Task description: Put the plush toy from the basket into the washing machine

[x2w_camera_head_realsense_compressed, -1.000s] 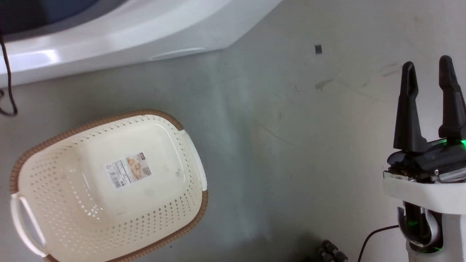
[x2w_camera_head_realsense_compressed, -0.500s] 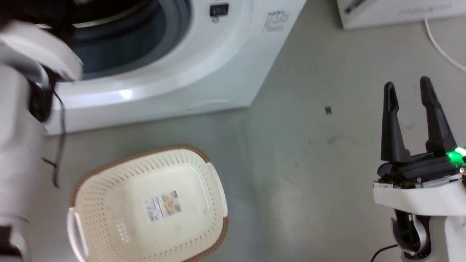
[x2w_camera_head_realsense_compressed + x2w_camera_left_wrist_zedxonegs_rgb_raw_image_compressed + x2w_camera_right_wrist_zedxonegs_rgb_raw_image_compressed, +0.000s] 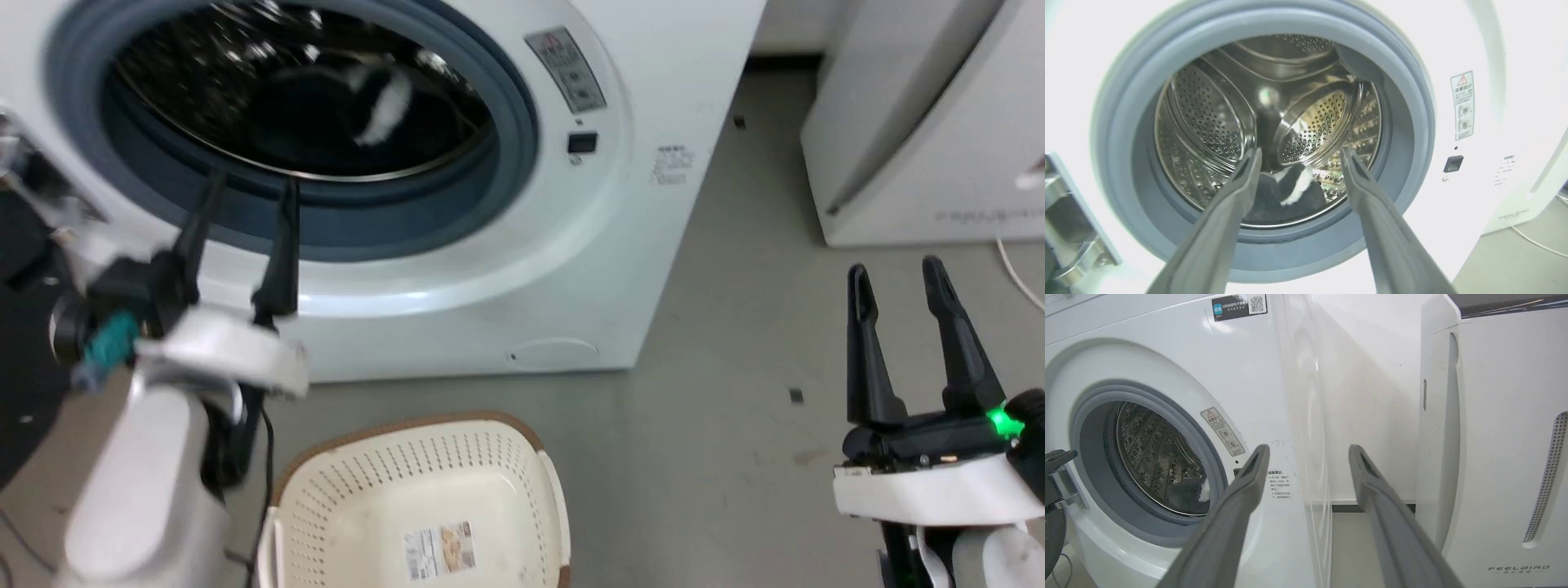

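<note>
The washer (image 3: 620,245) stands straight ahead of the left gripper (image 3: 249,189), with its porthole uncovered. In the left wrist view the grey ring (image 3: 1412,122) and the steel drum (image 3: 1208,122) spread around and beyond the two fingertips. From the right gripper (image 3: 893,271) the washer lies ahead and to the left. A white appliance (image 3: 1494,437) lettered FEELBIRD lies ahead and to the right. The gap between the two machines runs straight off the right gripper's fingertips.

The basket (image 3: 359,490) sits on the grey floor (image 3: 735,457), below the left gripper and between the two arms, nearer the left one. Nothing lies in it but a paper label (image 3: 441,551) on its bottom.

Both grippers have their fingers spread apart and hold nothing. The left one points at the lower rim of the porthole, outside the drum. The right one hangs over bare floor, well apart from the washer.

The toy (image 3: 1294,188) lies low in the drum, past the left fingertips and clear of them. It is black fur with a white patch showing.
</note>
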Motion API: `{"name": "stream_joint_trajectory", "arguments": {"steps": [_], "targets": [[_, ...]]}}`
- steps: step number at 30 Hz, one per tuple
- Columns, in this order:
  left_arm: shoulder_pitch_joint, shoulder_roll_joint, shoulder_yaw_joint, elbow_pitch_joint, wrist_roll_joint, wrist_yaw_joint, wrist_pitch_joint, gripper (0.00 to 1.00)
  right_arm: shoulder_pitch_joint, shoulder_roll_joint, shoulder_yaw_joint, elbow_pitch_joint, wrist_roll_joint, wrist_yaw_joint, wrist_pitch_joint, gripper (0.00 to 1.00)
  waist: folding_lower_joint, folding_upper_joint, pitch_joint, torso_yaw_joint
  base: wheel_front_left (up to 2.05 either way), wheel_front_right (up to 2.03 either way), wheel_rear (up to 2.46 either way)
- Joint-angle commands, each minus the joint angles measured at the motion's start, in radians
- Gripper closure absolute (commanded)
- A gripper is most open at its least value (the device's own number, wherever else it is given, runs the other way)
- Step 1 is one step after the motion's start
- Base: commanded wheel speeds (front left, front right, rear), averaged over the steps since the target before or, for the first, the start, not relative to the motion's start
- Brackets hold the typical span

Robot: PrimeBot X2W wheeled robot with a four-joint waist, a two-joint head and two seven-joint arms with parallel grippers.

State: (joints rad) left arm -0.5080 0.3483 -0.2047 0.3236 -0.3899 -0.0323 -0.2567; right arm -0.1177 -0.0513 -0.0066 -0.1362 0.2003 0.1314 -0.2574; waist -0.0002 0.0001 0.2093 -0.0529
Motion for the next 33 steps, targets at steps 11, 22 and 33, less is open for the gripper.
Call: {"name": "stream_joint_trajectory", "arguments": {"steps": [11, 22, 33], "targets": [[0.375, -0.111, 0.077, -0.242, 0.122, 0.094, -0.005, 0.0, 0.084, 0.001, -0.008, 0.051, -0.004, -0.001, -0.004, 0.0, 0.0002, -0.0001, -0.121, 0.063, 0.0, 0.0, 0.0], [0.552, -0.199, 0.112, -0.319, 0.223, 0.106, -0.005, 0.0, 0.129, 0.001, -0.011, 0.066, 0.016, -0.001, -0.004, 0.0, 0.0002, -0.0001, -0.146, 0.071, 0.0, 0.0, 0.0], [0.552, -0.223, 0.124, -0.309, 0.238, 0.076, 0.001, 1.0, 0.118, 0.0, -0.001, 0.072, 0.012, 0.0, 0.001, 1.0, 0.0002, -0.0001, -0.144, 0.071, 0.0, 0.0, 0.0]]}}
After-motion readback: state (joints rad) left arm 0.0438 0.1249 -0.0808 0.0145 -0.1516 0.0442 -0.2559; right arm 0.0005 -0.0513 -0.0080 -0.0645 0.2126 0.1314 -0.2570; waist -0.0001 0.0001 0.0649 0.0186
